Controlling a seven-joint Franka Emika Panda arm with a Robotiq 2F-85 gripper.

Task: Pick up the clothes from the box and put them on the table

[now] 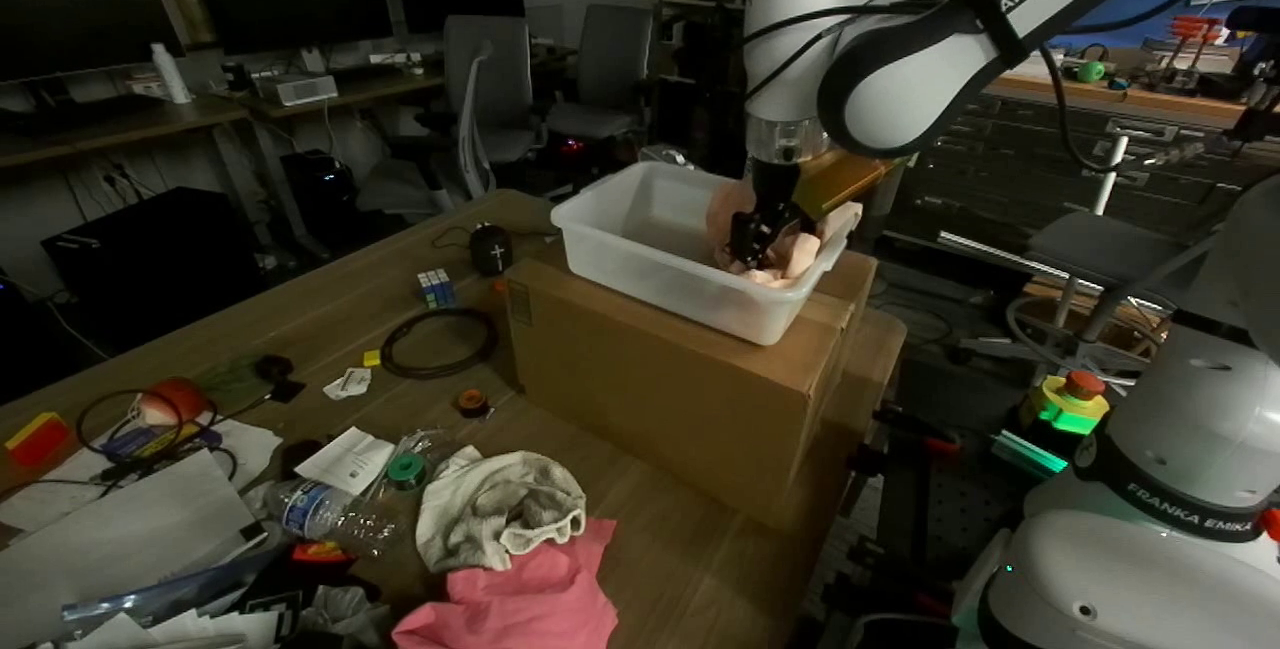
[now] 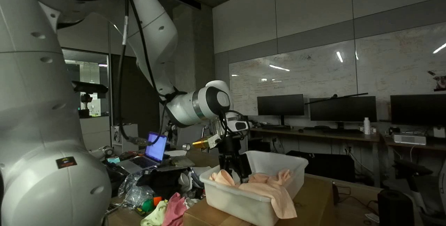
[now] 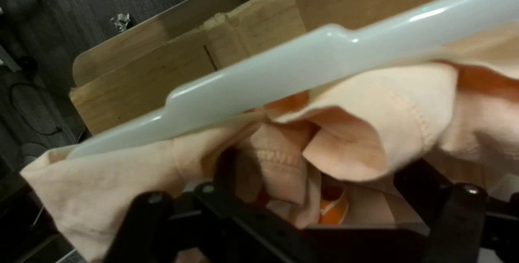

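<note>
A peach cloth (image 1: pixel 797 254) lies crumpled in the white plastic box. In an exterior view the cloth (image 2: pixel 270 184) partly hangs over the box's rim, and in the wrist view it (image 3: pixel 405 105) lies in folds along the rim. The white box (image 1: pixel 665 279) also shows in the wrist view (image 3: pixel 259 82). My gripper (image 1: pixel 760 247) points down inside the box, low among the folds. In the wrist view my gripper (image 3: pixel 320 182) is open, its fingers wide apart with cloth below and between them. A pink cloth (image 1: pixel 530 599) and an off-white cloth (image 1: pixel 490 509) lie on the table (image 1: pixel 690 549).
The white box stands on a cardboard box (image 1: pixel 650 379) on the table. A black cable coil (image 1: pixel 440 342), a puzzle cube (image 1: pixel 436 287), a plastic bottle (image 1: pixel 335 517) and papers lie on the table. A laptop (image 2: pixel 155 146) shows in an exterior view.
</note>
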